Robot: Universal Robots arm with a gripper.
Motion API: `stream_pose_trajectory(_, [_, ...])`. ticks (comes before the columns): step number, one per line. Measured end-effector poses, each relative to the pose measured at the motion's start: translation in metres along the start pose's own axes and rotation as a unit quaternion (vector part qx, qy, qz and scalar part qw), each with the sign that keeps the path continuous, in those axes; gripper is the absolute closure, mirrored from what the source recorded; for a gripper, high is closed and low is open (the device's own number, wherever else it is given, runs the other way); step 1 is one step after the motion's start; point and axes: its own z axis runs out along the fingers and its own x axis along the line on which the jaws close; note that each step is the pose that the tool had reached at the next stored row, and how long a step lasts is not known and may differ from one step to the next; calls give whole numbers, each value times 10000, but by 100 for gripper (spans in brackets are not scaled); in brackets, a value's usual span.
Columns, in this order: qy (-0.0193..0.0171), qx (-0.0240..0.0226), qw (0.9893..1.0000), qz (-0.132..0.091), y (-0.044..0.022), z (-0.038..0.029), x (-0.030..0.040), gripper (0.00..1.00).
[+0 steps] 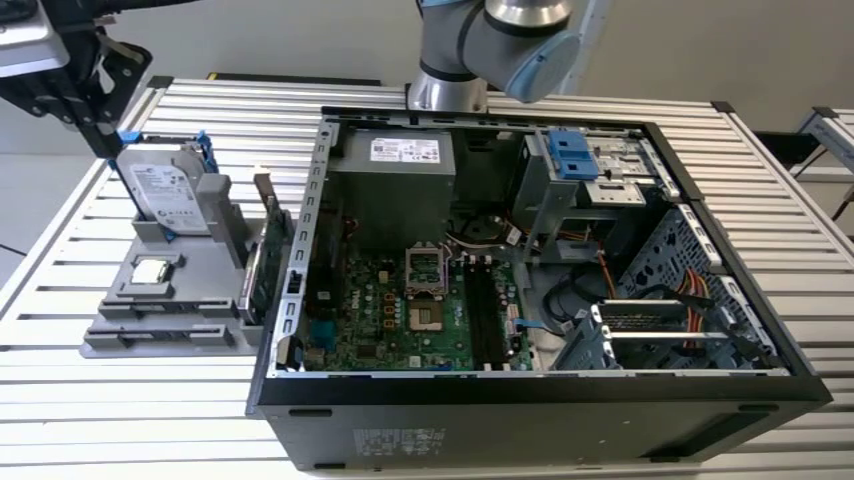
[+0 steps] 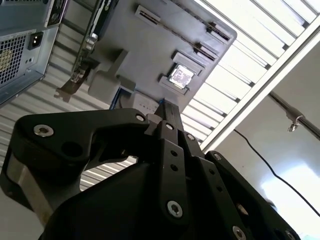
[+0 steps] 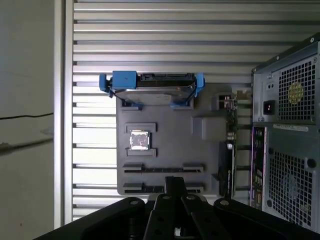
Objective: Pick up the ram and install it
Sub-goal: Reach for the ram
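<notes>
claw [image 1: 104,140]: high at the exterior view's far left, over the back end of the tray. In both wrist views the fingers [image 2: 167,112] [image 3: 175,184] meet at one tip: closed tight, nothing between them.
drive [image 1: 167,195]: grey, in a blue frame, standing on edge at the tray's back end, just below the claw tip.
tray [image 1: 160,335]: grey holder on the worktop, left of the case. In the first wrist view its two long slot rows sit near the fingertips and no stick stands in them.
chip [image 1: 156,268]: square and shiny, in its tray pocket between the drive and the slot rows.
card [image 1: 267,260]: green with a metal bracket, on edge along the tray's right side, between tray and case.
worktop [image 1: 134,420]: pale slatted metal, carries tray and case.
case [image 1: 534,410]: black tower lying on its side, open upward.
board [image 1: 387,310]: green, flat on the case floor, socket [image 1: 423,270] near the middle.
ram [image 1: 477,312]: long dark strip upright in the slots just right of the socket, well apart from the claw. Hard to tell the stick from the slot itself.
arm [image 1: 494,45]: rises behind the case at top centre.
</notes>
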Motion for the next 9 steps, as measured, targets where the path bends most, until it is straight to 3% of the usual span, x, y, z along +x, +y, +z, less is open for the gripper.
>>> stream_pose_trajectory(9, [1, -1, 10000, 0, -96, -5, -1, 100])
